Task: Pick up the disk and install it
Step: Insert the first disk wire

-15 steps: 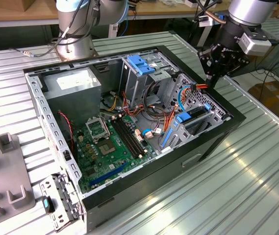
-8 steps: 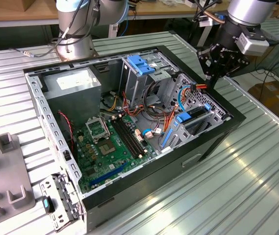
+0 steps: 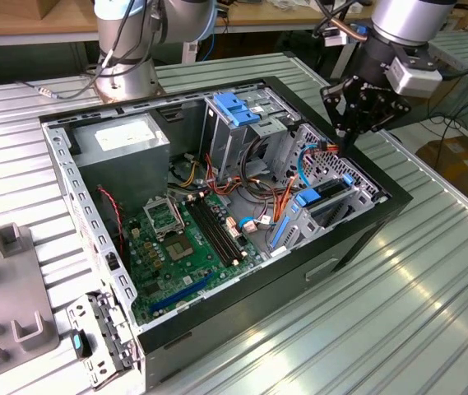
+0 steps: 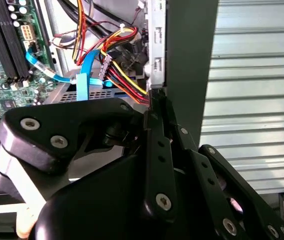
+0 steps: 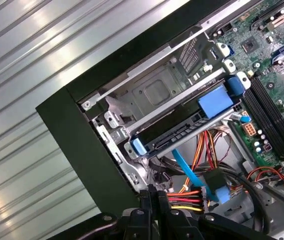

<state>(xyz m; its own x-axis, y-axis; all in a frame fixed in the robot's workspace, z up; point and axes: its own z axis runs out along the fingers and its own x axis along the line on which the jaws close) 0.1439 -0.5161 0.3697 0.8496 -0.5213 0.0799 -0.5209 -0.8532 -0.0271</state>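
My pincer (image 3: 350, 132) hangs over the far right corner of the open computer case (image 3: 357, 239), as the exterior view has it, just above the case's black rim. In both wrist views my fingers (image 4: 157, 130) stand almost closed, with wires held between them. Their tips sit just beside the case wall, gripping a bundle of red, yellow and black wires (image 4: 124, 75).

Just beyond that bundle, a flat blue cable (image 5: 186, 172) runs down past a blue plug. Next out is the disk (image 5: 181, 131): it lies seated in the metal drive cage (image 5: 151, 92) in the corner of the case, its dark body edge-on with a blue rail tab at each end. In the exterior view the disk (image 3: 326, 197) shows as a dark slab with blue ends, slotted in the cage along the case's right-hand wall, below my pincer and apart from it.

Farther in, the green motherboard (image 3: 188, 247) covers the case floor, with black memory slots beside the cage. A grey power supply (image 3: 127, 140) sits in the far left corner of the case, and a blue latch (image 3: 235, 107) tops the tall bay along the far wall. The case rests on a ribbed metal table (image 3: 398, 313).
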